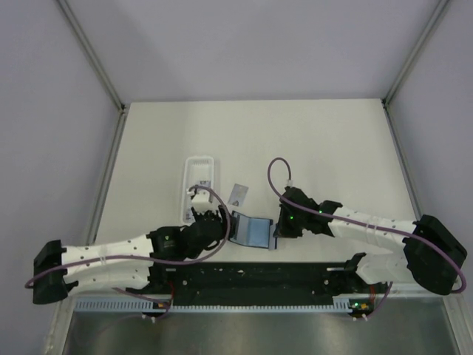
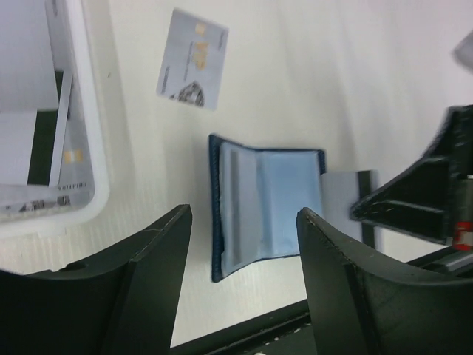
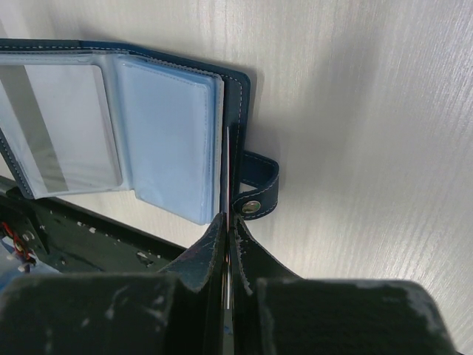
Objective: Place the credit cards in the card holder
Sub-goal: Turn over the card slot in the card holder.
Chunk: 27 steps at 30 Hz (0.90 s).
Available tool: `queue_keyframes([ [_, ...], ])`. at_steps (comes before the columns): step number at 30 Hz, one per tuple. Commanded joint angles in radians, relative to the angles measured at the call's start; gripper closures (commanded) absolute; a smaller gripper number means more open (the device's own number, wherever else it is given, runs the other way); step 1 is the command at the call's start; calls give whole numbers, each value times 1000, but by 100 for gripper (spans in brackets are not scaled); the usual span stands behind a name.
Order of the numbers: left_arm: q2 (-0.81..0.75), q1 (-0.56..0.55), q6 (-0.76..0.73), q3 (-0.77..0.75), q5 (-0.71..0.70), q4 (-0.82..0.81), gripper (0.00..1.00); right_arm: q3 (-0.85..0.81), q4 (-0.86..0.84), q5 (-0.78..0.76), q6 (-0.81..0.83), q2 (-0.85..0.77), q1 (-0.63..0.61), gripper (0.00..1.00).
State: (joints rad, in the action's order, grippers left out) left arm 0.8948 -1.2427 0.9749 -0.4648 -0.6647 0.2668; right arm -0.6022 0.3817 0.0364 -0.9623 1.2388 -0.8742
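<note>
Card holder (image 2: 266, 203) open, one tucked card (image 3: 63, 126) in pocket. White tray (image 2: 92, 148) holds cards (image 2: 18, 144), cut off. R end effector (image 3: 228, 237) pinches thin card (image 2: 341, 194), mostly hidden. L end effector (image 2: 244, 216) released.

My left jaws stand wide apart over the open wallet (image 2: 273, 207), pale blue inside, close to the near edge of the table (image 2: 332, 74). The right jaws meet a grey striped card (image 2: 341, 198) at its side. A loose card (image 2: 192, 59) lies beyond, and a white tray (image 2: 92, 148) holds more.
</note>
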Motion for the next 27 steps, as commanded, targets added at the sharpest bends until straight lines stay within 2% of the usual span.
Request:
queue_keyframes([
  [1,-82,-3,-166,-110,-40,-18,35,12,-6,-10,5,-4,17,100],
  [3,-99,-3,-238,-123,5,-92,41,15,-4,-12,5,-6,18,100],
  [4,-99,-3,-261,-121,39,-133,47,16,-6,-12,5,-9,18,100],
  [6,-86,-3,-291,-106,108,-249,73,19,-6,-10,5,-10,20,100],
  [7,-70,-3,-291,-94,137,-305,96,21,-7,-9,4,-12,20,100],
  [8,-50,-3,-283,-81,154,-331,100,22,-9,-9,4,-12,20,100],
  [11,50,-3,-229,-37,221,-420,100,24,-9,-7,4,-12,21,100],
  [16,194,3,-255,38,373,-667,100,27,-12,-4,5,-10,20,100],
  [21,274,28,-272,45,433,-739,100,30,-15,-3,2,-12,23,100],
  [27,345,60,-226,45,450,-758,100,33,-14,-3,2,-13,23,100],
])
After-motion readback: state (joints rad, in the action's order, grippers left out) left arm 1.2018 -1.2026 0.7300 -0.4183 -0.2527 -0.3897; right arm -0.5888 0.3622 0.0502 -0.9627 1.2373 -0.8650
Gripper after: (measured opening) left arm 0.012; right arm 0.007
